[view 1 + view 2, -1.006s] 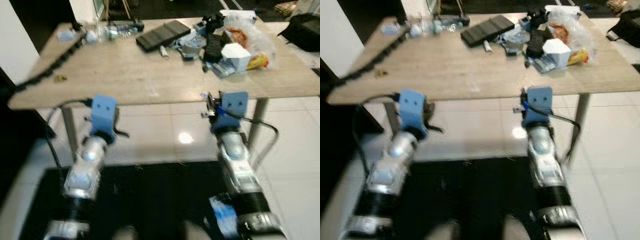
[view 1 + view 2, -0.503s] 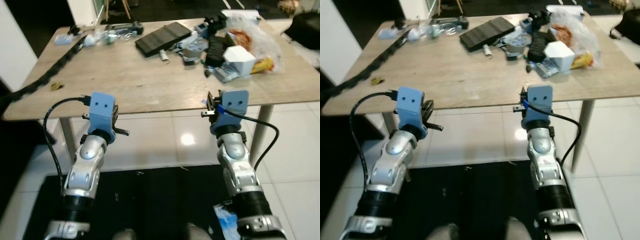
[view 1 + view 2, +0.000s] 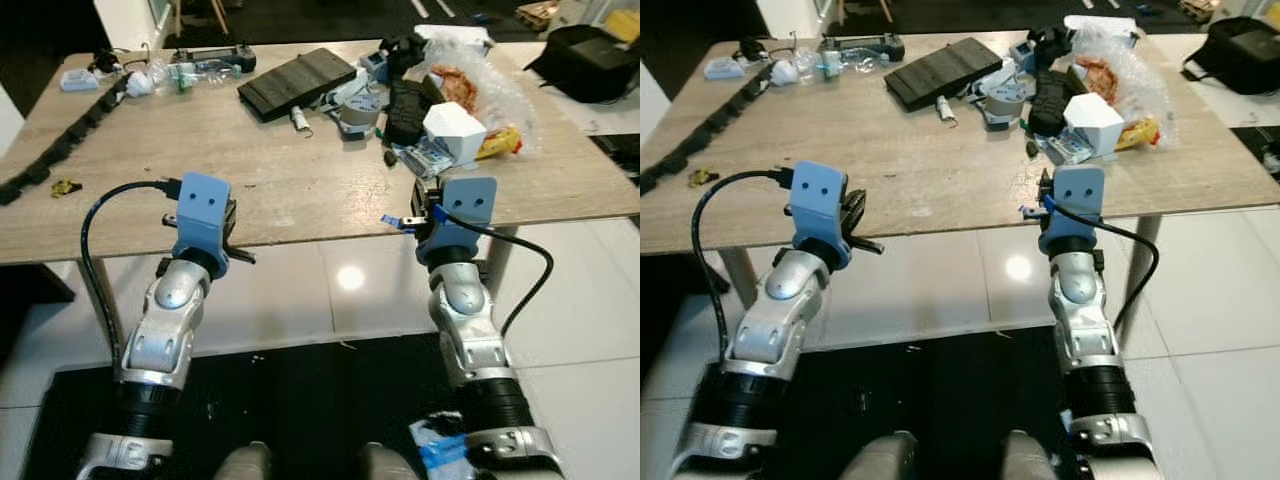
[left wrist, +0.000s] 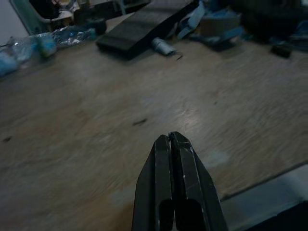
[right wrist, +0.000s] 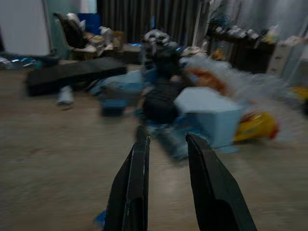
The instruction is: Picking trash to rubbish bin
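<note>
A wooden table (image 3: 150,215) carries clutter at its far right: a white box (image 3: 452,130), a clear plastic bag with orange snack wrappers (image 3: 470,78), a yellow wrapper (image 3: 497,146) and a blue packet (image 3: 418,156). My left gripper (image 4: 169,139) is shut and empty, just over the table's front edge (image 3: 230,218). My right gripper (image 5: 166,139) is open with nothing between its fingers. It hovers at the front edge (image 3: 420,202) and points at the white box (image 5: 211,115) and the blue packet.
Farther back lie a black flat slab (image 3: 295,82), a tape roll (image 3: 352,112), a plastic bottle (image 3: 200,70) and a black chain (image 3: 60,160) along the left side. A black bag (image 3: 585,60) sits far right. A black mat (image 3: 300,400) covers the tiled floor below.
The whole picture has shifted and sharpened because the camera moved. Both arms hold the same pose at the table's front edge, and nothing on the table has moved.
</note>
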Controlling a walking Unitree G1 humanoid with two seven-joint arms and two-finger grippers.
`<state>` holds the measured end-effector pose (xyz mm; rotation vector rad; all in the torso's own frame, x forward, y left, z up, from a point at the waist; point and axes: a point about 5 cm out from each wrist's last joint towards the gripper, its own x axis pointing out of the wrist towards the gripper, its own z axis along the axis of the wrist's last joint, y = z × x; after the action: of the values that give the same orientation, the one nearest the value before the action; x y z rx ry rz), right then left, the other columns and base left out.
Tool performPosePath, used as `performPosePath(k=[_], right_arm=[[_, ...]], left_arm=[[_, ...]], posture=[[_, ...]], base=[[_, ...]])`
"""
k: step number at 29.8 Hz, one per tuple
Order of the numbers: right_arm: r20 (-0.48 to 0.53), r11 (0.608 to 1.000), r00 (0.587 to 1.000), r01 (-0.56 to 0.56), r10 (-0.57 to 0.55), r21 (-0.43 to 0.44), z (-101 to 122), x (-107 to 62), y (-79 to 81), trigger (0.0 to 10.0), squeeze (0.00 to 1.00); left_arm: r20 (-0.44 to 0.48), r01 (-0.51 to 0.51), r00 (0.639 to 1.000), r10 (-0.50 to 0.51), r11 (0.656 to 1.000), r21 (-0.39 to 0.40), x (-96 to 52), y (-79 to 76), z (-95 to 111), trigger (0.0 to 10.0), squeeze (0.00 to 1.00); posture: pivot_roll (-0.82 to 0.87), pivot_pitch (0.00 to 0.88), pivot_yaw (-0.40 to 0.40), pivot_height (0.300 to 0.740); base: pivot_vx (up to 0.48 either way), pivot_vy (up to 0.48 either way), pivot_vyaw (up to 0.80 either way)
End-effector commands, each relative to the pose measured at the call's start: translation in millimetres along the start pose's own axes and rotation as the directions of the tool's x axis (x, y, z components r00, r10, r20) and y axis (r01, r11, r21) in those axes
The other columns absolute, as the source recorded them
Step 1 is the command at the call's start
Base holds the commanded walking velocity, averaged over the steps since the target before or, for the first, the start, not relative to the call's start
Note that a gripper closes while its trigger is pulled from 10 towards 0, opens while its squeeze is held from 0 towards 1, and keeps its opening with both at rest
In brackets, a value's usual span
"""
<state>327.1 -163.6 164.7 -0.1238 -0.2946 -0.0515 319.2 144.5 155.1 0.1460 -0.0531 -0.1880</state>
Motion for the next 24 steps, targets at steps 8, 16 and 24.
performPosePath(k=[8,16,24], right_arm=[[0.006,1.0,1.0,0.004,-0.004,0.013,2.7,0.6,1.4,10.0,0.0],[0.019,0.999,0.999,-0.033,0.033,-0.034,6.3,2.4,6.8,10.0,0.0],[0.013,0.998,0.999,-0.044,0.044,-0.035,5.3,0.7,8.8,10.0,0.0]], left_arm=[[-0.021,-0.005,1.0,0.005,1.0,0.002,-1.5,3.1,-3.8,10.0,0.0],[-0.018,-0.003,1.0,0.003,1.0,0.004,-0.9,3.5,-2.5,10.0,0.0],[-0.017,-0.003,1.0,0.003,1.0,0.006,-0.9,3.1,-2.3,10.0,0.0]], posture=[[0.01,0.082,0.031,0.74],[0.01,0.081,0.033,0.74],[0.01,0.081,0.033,0.74]], base=[[0.261,0.0,0.0],[0.264,0.0,0.0],[0.262,0.0,0.23]])
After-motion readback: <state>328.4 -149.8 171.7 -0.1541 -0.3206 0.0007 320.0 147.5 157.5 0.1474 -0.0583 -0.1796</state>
